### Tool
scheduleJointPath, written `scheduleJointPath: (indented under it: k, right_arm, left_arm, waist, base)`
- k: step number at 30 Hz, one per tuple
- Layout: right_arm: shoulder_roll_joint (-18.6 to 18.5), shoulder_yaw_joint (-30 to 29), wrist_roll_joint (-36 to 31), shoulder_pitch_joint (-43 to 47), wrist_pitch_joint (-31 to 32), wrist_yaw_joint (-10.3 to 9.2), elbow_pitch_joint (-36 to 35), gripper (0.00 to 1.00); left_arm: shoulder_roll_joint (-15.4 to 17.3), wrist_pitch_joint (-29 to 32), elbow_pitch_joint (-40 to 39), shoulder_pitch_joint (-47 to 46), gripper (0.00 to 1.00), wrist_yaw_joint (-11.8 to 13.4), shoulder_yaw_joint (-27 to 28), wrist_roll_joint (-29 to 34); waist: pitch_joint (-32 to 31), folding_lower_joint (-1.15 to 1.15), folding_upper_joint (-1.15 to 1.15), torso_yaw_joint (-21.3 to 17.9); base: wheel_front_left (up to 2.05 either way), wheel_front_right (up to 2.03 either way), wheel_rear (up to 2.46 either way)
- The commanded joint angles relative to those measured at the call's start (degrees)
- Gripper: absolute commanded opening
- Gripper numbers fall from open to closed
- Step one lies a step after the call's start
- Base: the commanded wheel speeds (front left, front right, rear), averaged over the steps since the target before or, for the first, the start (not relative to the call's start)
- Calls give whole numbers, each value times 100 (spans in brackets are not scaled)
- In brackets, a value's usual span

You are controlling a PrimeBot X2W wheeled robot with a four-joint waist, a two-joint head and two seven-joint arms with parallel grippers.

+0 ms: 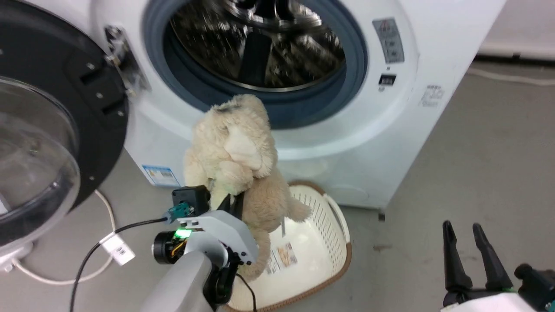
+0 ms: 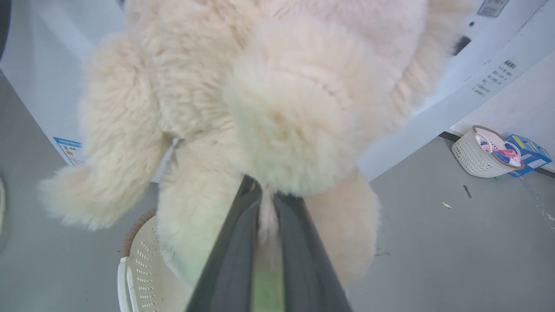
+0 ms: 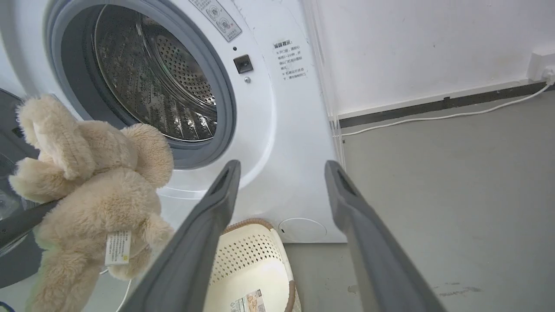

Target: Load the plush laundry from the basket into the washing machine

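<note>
Left pincer (image 2: 263, 195) is clenched on the plush laundry (image 1: 234, 147), pinching its cream fur and holding it in the air above the basket (image 1: 323, 216), just in front of the washing machine (image 1: 390, 130), near the lower rim of its round opening. The black-rimmed door (image 1: 52, 130) stands swung open at the left, the steel drum (image 1: 260, 43) exposed. Right pincer (image 1: 461, 229) hangs low at the right, fingers spread wide, grasping nothing, well apart from the plush laundry.

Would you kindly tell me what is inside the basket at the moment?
In the basket, the visible bottom carries only a label sticker. The plush toy, held above it by the left claw, and that arm cover the left part, which cannot be judged.
</note>
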Motion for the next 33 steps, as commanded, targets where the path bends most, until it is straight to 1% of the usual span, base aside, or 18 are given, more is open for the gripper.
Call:
scheduleJointPath:
  k: [1, 10, 17, 21, 23, 32, 33]
  right_arm:
    - [-10, -16, 20, 85, 21, 5, 17, 100]
    - [-10, -24, 99, 362, 55, 5, 43, 100]
    - [-10, -34, 137, 490, 64, 5, -7, 100]
    - [-10, -31, 132, 460, 72, 5, -68, 100]
    - [-10, -21, 126, 421, 78, 5, -95, 100]
    - [-10, -40, 101, 203, 79, 5, -168, 100]
    - [-10, -59, 96, 108, 69, 5, -192, 100]
  left_arm:
    - [40, -70, -107, 57, 0, 33, 19, 47]
    - [479, -294, -1598, 750, 0, 550, 98, 298]
    - [722, -407, -2417, 1138, 0, 797, 75, 546]
    - [735, -451, -2481, 1029, 0, 827, 101, 621]
    - [719, -453, -2417, 901, 0, 803, 106, 625]
    - [713, -431, -1821, -32, 0, 606, 271, 572]
    - [771, -414, -1559, -357, 0, 517, 298, 595]
  waist:
    - [-259, 2, 0, 47]
    - [-770, 2, 0, -1]
    - [-851, 2, 0, -106]
    - [-703, 2, 0, -184]
    - [-601, 2, 0, -229]
    - [-69, 2, 0, -478]
    - [147, 2, 0, -562]
  base:
    - [0, 0, 0]
    - [0, 0, 0]
    - [0, 0, 0]
    - [0, 0, 0]
    - [0, 0, 0]
    - [0, 0, 0]
    - [0, 0, 0]
